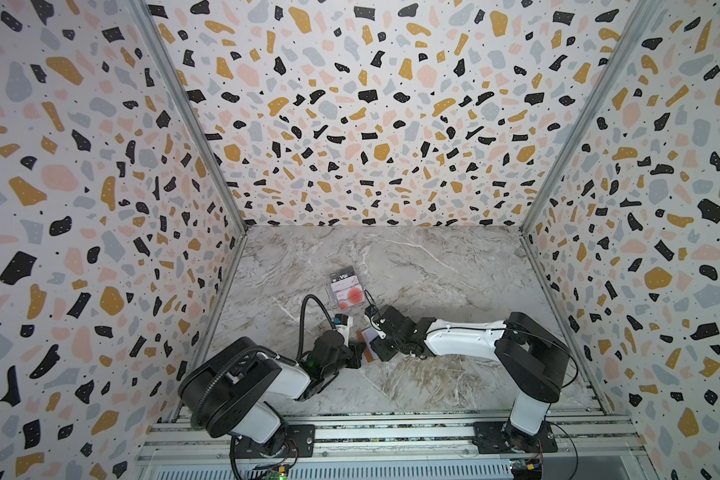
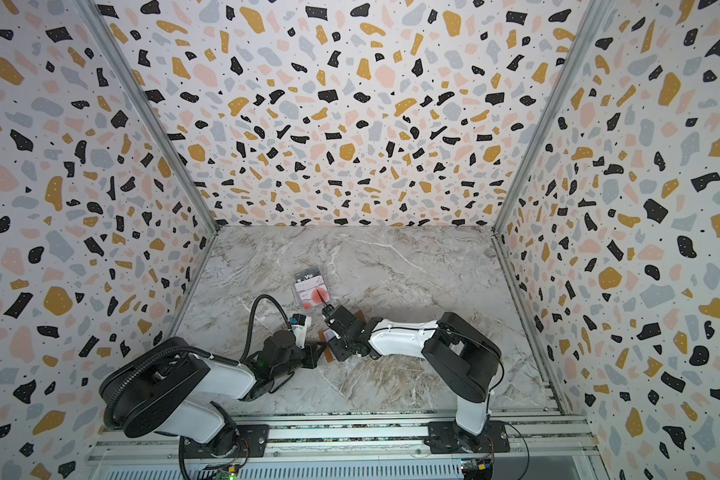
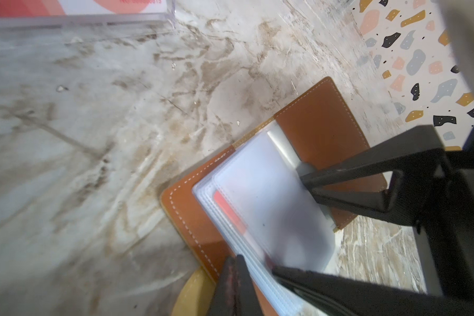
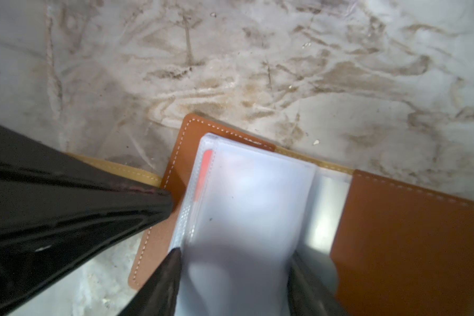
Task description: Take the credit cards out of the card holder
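Marble worktop (image 1: 454,270), terrazzo walls (image 1: 350,124) on three sides; the card holder (image 4: 408,232) lies open and flat in the worktop's front half, roughly midway between its side edges, with both arms on it. Its clear sleeves (image 4: 252,197) bulge up off the spine, and one card (image 4: 206,169) shows a red edge inside the stack along the free long edge, so not done. Straight over the top sleeve sits the right gripper (image 4: 233,252), jaws spread: one finger at the free edge, the other at the spine fold. It spans the short axis; the long axis runs parallel to the spine. Which side the pocket opens, can't tell, too blurred. Beside the stack, the left gripper (image 3: 236,270) has its jaws pressed together with nothing between them, tip on the leather flap, probably pinning it. Right arm is better placed to pull. Behind the holder, toward the worktop's middle, a clear case (image 3: 93,20) holds more credit cards (image 1: 352,296). Top views give that layout, but the arms hide the sleeves. Wrist views show sleeves and claws, and only the left wrist view catches a case corner.
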`<state>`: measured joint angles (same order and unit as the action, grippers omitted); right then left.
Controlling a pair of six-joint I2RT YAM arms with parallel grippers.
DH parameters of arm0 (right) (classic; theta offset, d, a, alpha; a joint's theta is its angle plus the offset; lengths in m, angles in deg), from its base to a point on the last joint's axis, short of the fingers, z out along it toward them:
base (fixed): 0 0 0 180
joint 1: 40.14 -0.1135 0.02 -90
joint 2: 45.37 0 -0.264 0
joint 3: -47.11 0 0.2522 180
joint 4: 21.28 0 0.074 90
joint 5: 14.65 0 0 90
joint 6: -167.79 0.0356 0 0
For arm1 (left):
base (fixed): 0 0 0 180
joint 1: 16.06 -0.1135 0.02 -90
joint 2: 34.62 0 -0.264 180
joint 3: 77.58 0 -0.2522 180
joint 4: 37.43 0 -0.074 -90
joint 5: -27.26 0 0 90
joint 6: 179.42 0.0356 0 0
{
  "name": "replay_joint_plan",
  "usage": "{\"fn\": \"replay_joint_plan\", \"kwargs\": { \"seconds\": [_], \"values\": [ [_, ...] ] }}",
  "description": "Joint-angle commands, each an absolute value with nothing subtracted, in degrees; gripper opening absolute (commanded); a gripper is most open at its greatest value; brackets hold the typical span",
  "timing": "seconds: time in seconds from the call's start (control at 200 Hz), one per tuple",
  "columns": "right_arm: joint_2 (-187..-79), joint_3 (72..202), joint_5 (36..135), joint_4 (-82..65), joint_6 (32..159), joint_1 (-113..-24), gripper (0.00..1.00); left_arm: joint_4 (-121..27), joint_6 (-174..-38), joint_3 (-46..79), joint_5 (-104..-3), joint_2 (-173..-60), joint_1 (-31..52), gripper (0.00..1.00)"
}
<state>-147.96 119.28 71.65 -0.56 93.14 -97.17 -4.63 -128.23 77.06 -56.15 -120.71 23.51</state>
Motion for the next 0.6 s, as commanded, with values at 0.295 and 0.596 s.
{"fn": "replay_joint_plan", "kwargs": {
  "seconds": [0.295, 0.596],
  "values": [
    [-145.59, 118.3, 70.01, 2.78, 92.87, -96.39, 0.5, -6.44, -128.18, 78.4, -56.15, -122.34, 23.74, 0.04],
    [-143.22, 118.52, 61.18, 6.98, 92.89, -95.32, 0.5, -6.89, -127.88, 77.93, -56.06, -122.52, 23.76, 0.03]
  ]
}}
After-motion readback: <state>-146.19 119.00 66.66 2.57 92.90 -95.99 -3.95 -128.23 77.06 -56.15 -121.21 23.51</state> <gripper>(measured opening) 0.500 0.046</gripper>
